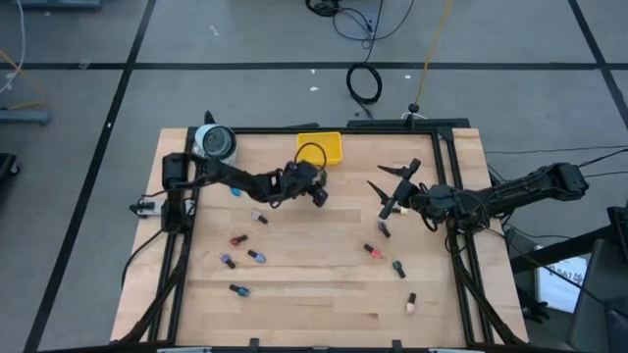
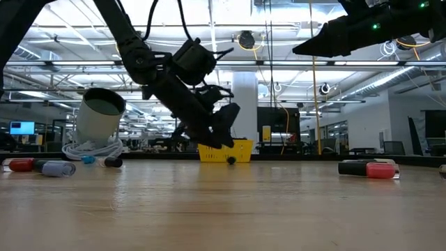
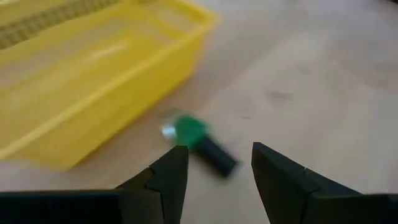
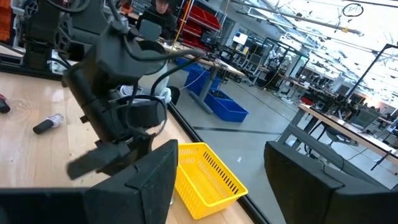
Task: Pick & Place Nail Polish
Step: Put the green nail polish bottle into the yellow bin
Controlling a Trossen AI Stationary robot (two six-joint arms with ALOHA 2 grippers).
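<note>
With my left gripper (image 3: 214,168) open and empty just above the green nail polish bottle (image 3: 199,143), which lies on the table beside the yellow tray (image 3: 93,93), I judge this the pickup; next I lower and close. The right gripper (image 1: 385,196) waits open.

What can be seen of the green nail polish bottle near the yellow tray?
The green nail polish bottle lies on its side on the wooden table, green body with a dark cap, looking blurred. It rests just outside the yellow tray, not in it. The left hand hovers open over it, fingers either side, not touching.
</note>
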